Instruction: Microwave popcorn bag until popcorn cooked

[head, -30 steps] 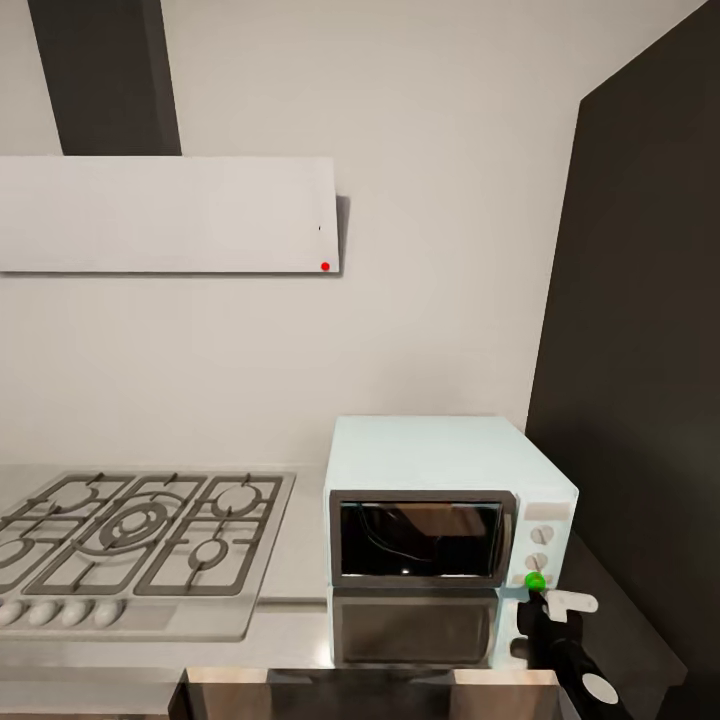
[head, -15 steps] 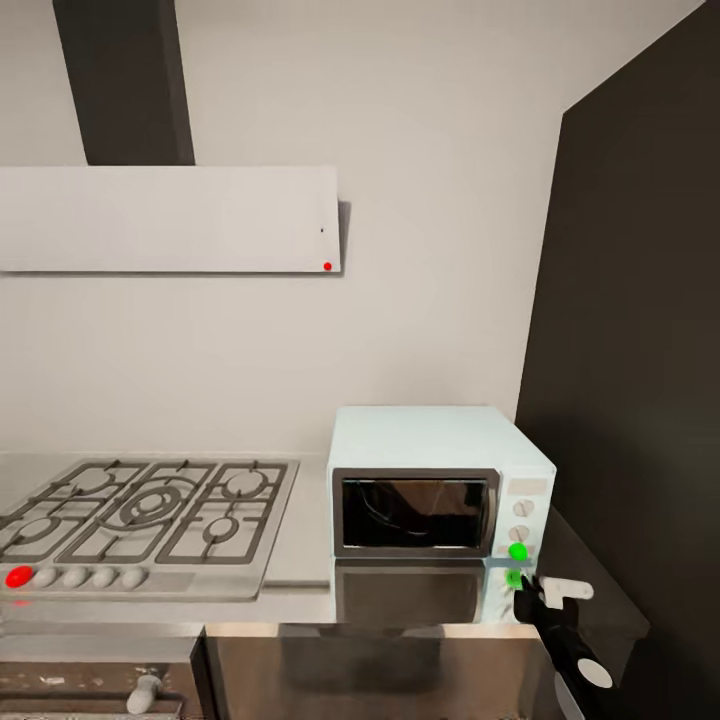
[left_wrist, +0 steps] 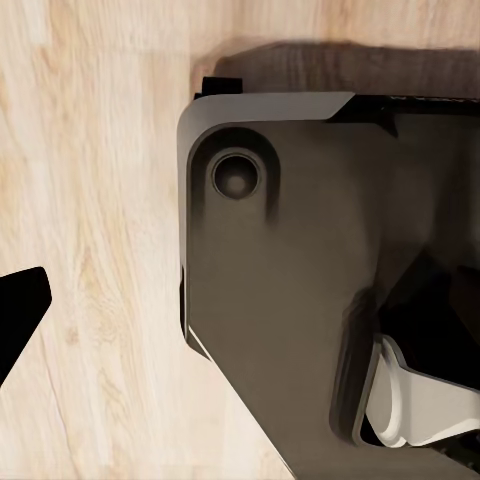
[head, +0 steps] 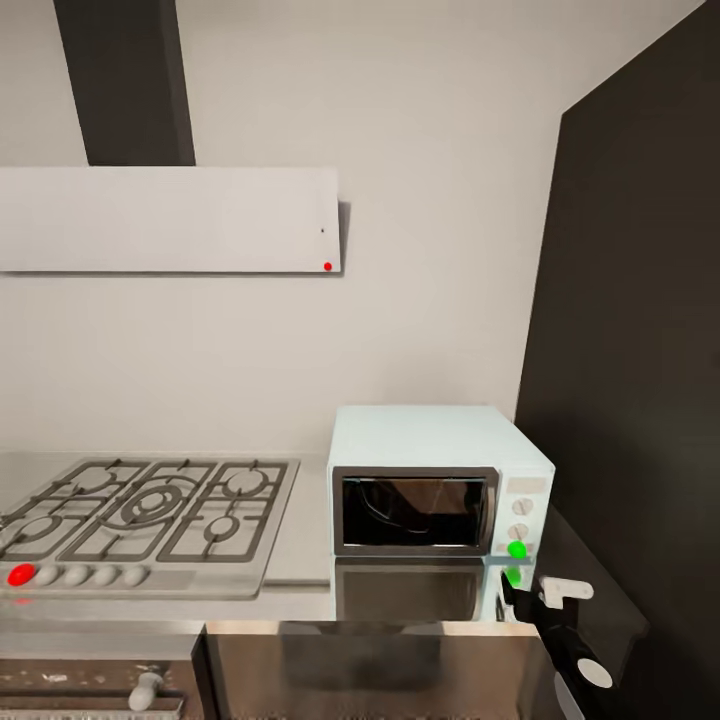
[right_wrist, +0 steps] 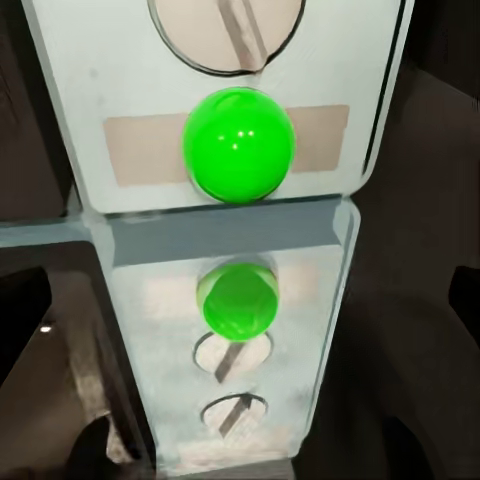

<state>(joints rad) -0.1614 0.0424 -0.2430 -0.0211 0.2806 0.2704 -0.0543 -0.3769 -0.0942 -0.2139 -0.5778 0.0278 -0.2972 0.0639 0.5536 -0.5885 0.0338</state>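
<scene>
Looking down from my head camera, I see the microwave (head: 440, 482) standing on the countertop (head: 300, 560) with its dark glass door shut, against the pale wall and beside a tall dark cabinet (head: 630, 380). Its round indicator light (head: 517, 549) glows green at the foot of the knob column. My right gripper (head: 530, 598) sits just below and in front of that light, near the counter's front edge; I cannot tell from here how far its fingers are parted. A gas hob (head: 150, 515) lies to the left, one of its front knobs red, under a pale hood (head: 170, 218).

My right wrist camera fills in the close detail: the green light (right_wrist: 238, 143) on the mint panel, a knob (right_wrist: 225, 25) beside it, and their reflection in the glossy worktop.

My left wrist camera looks at wood plank floor (left_wrist: 90, 230) and my own dark base (left_wrist: 290, 300); one dark fingertip (left_wrist: 20, 310) of my left gripper shows, its state unclear.
</scene>
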